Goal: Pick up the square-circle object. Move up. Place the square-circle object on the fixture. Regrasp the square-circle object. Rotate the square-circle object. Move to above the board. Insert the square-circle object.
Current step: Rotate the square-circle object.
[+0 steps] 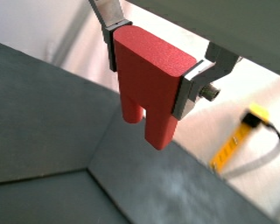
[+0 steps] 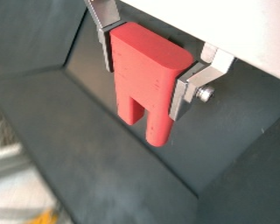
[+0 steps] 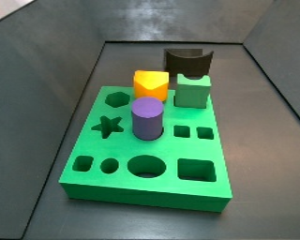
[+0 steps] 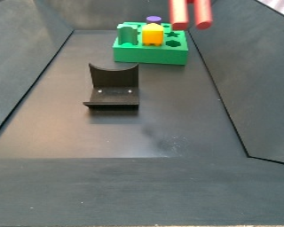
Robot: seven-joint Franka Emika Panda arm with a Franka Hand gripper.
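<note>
High above the dark floor of the enclosure, the gripper (image 1: 160, 66) holds the square-circle object (image 1: 149, 83), its silver fingers (image 1: 108, 44) clamped against two opposite sides of the block near its upper end. In both wrist views the piece hangs with its long axis pointing down, away from the gripper, which leaves its lower end free, a hold that looks suited to carrying it clear of everything below. The block is plain matte red, flat-topped and slab-like where it is gripped, and splits lower down into two prongs divided by a narrow slot; one prong appears rounded, the other squarer. In a side view only those two red prongs (image 4: 192, 11) show at the upper edge of the picture, well above the fixture (image 4: 111, 86), which stands alone on the floor with its scooped bracket empty. The board (image 3: 121, 164) lies beyond it, a green slab with star, hexagon, round and square cut-outs, already carrying a purple cylinder (image 3: 146, 119), a yellow-orange block (image 3: 149, 84) and a green cube (image 3: 194, 91). Judged from this, the pick-up and lift look done, and the set-down on the fixture is not yet made.
</note>
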